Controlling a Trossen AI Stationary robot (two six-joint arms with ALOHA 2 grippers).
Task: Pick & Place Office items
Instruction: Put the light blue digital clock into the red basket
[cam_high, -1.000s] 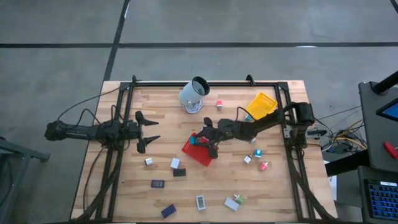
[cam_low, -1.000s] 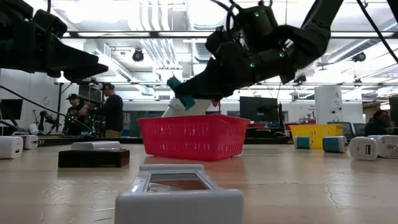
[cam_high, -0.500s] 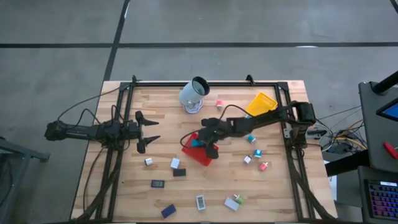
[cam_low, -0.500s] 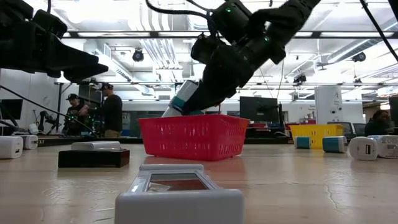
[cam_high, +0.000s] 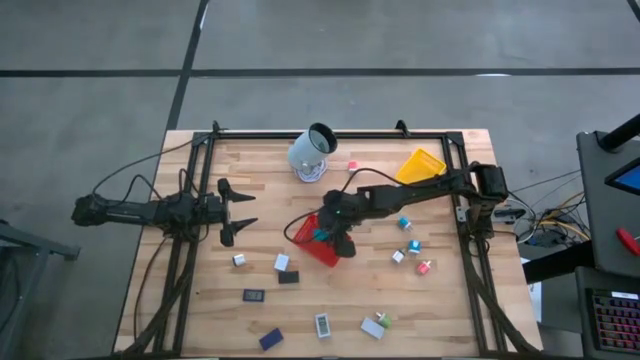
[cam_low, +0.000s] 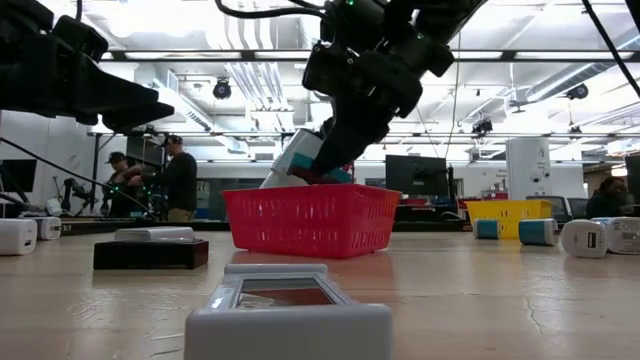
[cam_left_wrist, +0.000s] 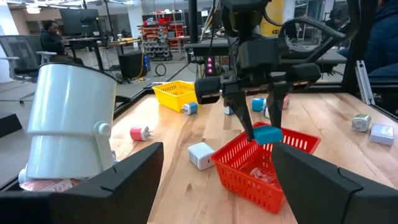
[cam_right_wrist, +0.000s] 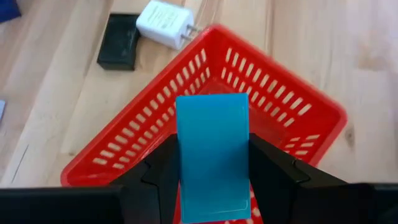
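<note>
Your flat teal rectangular block (cam_right_wrist: 213, 155) sits pinched between the right gripper's (cam_high: 328, 233) jaws, which are closed partway onto its two sides, directly above the red mesh plastic basket (cam_high: 312, 246) near the middle of the wooden surface (cam_high: 300, 310). A white charger cube (cam_right_wrist: 165, 22) and a black flat rectangle (cam_right_wrist: 118, 49) lie just outside the basket, at about 8 o'clock. At 9 o'clock, well apart, the left gripper (cam_high: 243, 211) waits with jaws spread and empty.
</note>
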